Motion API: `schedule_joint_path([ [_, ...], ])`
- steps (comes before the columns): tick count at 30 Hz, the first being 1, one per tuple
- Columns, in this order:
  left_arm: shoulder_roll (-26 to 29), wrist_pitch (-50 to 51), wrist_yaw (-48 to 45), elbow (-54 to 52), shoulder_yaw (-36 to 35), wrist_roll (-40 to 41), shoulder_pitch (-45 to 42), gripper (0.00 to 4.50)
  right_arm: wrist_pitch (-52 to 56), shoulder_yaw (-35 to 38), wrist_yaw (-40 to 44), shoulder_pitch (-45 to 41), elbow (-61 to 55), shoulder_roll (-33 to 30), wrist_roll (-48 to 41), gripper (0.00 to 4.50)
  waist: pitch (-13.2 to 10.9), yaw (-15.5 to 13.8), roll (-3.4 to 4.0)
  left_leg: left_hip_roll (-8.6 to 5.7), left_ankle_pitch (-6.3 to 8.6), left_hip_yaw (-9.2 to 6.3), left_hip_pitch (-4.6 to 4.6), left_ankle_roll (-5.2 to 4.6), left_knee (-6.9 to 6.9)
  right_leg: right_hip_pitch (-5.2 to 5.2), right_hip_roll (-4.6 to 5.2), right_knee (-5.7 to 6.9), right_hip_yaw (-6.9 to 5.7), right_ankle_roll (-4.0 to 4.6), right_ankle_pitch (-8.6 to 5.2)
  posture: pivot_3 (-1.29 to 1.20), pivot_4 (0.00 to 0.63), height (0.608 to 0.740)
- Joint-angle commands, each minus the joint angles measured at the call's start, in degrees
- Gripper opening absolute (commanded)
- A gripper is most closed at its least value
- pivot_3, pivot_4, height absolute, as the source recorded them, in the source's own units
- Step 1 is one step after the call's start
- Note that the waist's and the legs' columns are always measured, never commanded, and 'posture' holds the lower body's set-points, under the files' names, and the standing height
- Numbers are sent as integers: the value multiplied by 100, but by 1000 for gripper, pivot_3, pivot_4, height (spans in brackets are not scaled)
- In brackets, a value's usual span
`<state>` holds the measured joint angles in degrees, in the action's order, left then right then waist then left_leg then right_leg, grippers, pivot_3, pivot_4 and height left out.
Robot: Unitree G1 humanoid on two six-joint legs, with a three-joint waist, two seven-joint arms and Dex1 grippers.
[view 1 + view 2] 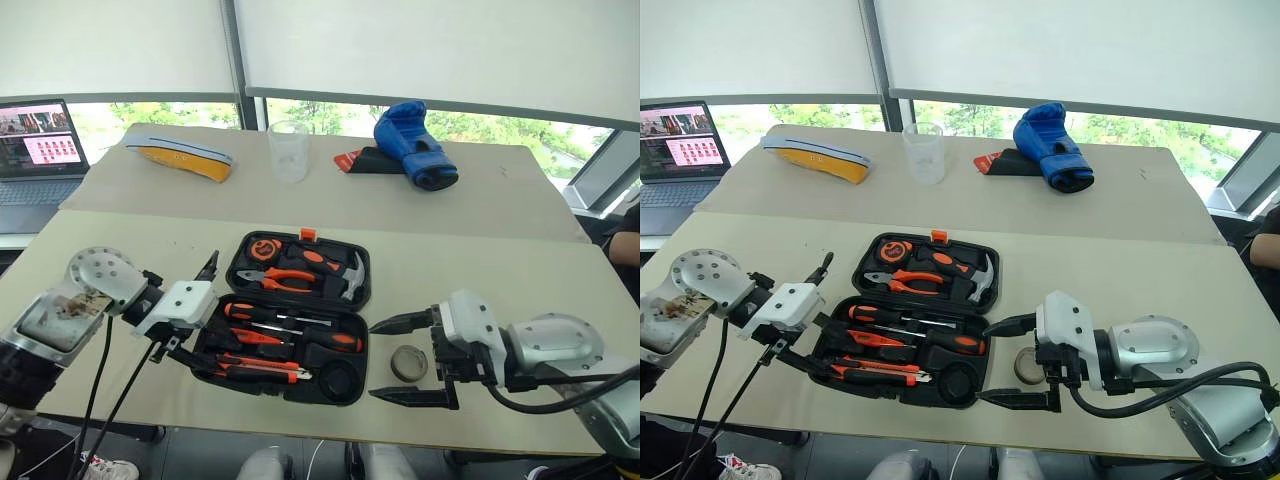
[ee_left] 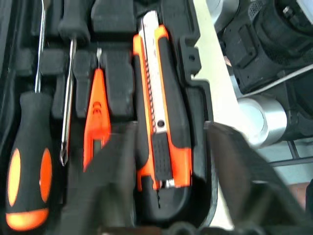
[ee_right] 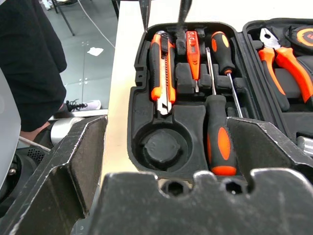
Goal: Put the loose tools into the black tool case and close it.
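Likely an office or lab: laptop [image 1: 35,150] on tables [image 1: 500,270] beside blinds-covered windows [image 1: 430,50].

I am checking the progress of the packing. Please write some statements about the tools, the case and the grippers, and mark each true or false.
1. The black tool case lies open. True.
2. The utility knife lies in a recess of the case. True.
3. The small grey tape roll sits in its round recess. False: it lies on the table, beside the case, between the right gripper's fingers.
4. The right gripper is shut. False: its jaws stand wide open.
5. The blue boxing glove lies inside the case. False: it lies on the far table.
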<state>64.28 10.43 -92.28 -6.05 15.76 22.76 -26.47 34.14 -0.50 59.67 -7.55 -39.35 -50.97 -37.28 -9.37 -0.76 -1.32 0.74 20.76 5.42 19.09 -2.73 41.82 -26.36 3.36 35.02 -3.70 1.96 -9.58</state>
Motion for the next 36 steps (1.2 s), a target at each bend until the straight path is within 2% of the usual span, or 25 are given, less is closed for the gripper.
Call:
schedule_joint_path([
  [1,-37,-46,-21,-158,-128,25,68,690,-91,36,5,-67,-71,30,-54,4500,0,1,0,0,0,0,1,0,0,0,0,-1,0,5,3,0,150,738],
  [3,24,-243,-22,-115,-38,-45,128,62,-87,38,-4,-71,-70,31,-55,4500,0,1,0,0,0,0,1,0,0,0,-1,-1,-1,5,3,0,150,738],
  [9,17,-752,-22,38,130,-614,347,62,-66,58,-80,-51,-98,42,-51,4500,0,1,0,0,0,1,-1,0,0,1,-1,0,1,5,3,0,150,738],
  [16,-418,-1411,4,362,418,-1274,358,62,-85,120,-213,110,-108,45,-9,4500,3,-20,3,-1,0,3,-13,0,0,11,1,1,4,5,3,0,150,738],
  [21,-537,-1218,14,419,251,-1175,250,62,-44,235,-338,297,-279,27,-107,4500,10,-85,14,-4,0,9,-29,-7,0,25,8,3,13,-22,-6,0,150,738],
  [25,-505,-366,-5,283,-206,-458,60,62,65,555,-469,593,-414,-61,-221,4500,9,-118,11,-3,0,10,-29,-11,1,24,6,7,20,-39,-11,0,150,738],
  [29,-445,1288,54,-93,-721,664,-288,1070,259,949,-592,1173,-464,-312,-58,4500,7,-136,2,0,-1,0,-12,-11,3,14,5,9,13,-39,-11,0,150,738],
  [31,-547,1878,178,-279,-880,1070,-422,1833,381,1018,-704,1420,-458,-417,17,4500,7,-130,3,-1,-1,-2,-9,-11,4,12,5,7,13,-39,-12,0,150,738],
  [34,-786,2288,383,-473,-953,1348,-517,2933,411,820,-878,1593,-399,-516,354,4500,7,-111,3,-3,-1,-1,-10,-12,4,14,4,3,18,-38,-12,0,150,738],
  [36,-933,2206,431,-561,-905,1279,-483,3633,299,553,-940,1625,-324,-547,668,4500,6,-78,1,-6,-1,-1,-10,-12,4,14,3,2,21,-38,-12,0,150,738],
])
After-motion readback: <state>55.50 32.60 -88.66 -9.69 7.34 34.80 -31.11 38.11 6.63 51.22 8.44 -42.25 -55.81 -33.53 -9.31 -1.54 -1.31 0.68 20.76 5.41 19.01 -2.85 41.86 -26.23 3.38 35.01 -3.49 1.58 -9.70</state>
